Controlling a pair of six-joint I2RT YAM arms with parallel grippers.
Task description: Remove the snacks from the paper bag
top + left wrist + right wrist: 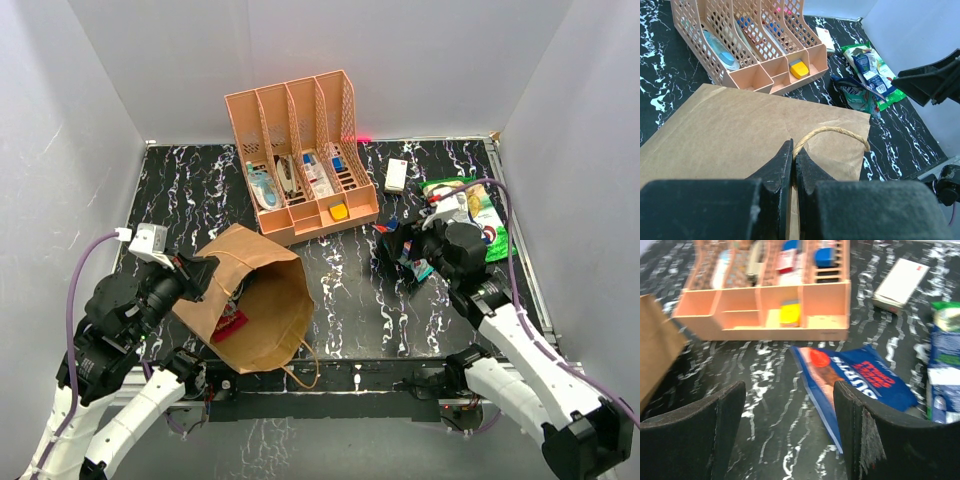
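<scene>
Left gripper (792, 156) pressed together on the rope handle of the paper bag (740, 130), away from the rim, the loop arching away just ahead of the fingertips; bag lying tilted on its side on the counter (340, 310), creased flank spread out beyond this gripper, mouth gaping toward the near edge; red packet (230, 322) visible inside the opening, below and beside the rim; right gripper (788, 390) with jaws standing well apart, nothing between them, hanging over the counter well off to the far side of the bag; dark blue packet (860, 380) with red and white print just released, tilted in the air just under and ahead of this gripper, nearer its right finger, contact with the finger impossible to tell; green chip bag (885, 95) farther out to the right of the same gripper, flat on the counter, a blue-and-white packet (867, 67) lying on top of it; orange rack (300, 150) ahead of both grippers, small items in its slots, a yellow item (790, 312) in a front compartment; white box (902, 282) beyond the right gripper, near the rack's right end.
</scene>
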